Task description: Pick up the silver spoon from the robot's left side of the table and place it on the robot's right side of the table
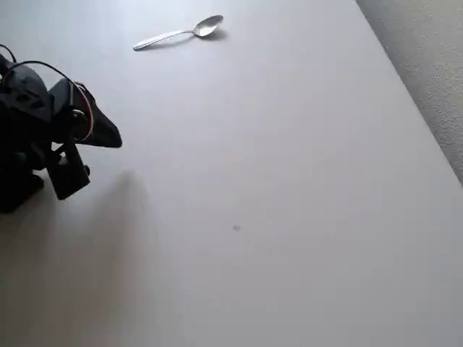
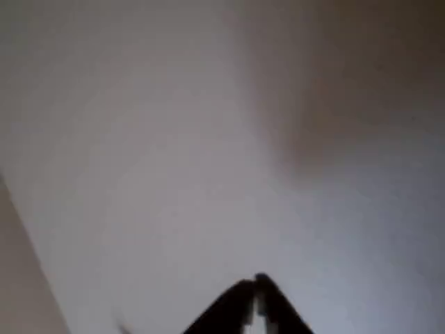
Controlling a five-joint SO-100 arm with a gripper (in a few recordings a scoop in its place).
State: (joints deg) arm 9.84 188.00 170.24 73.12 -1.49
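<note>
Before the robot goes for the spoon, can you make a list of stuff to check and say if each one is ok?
1. Spoon easy to find: ok. The silver spoon lies flat near the top of the overhead view.
2. Nothing touching the spoon: ok. Bare table all around it.
3. Pincer empty: ok. The pincer holds nothing in the wrist view.
4. Pincer open for grabbing: not ok. Its tips are together.
5. Pincer near the spoon: not ok. It sits at the left edge of the overhead view, well apart from the spoon.
6. Path to the spoon free: ok.
</note>
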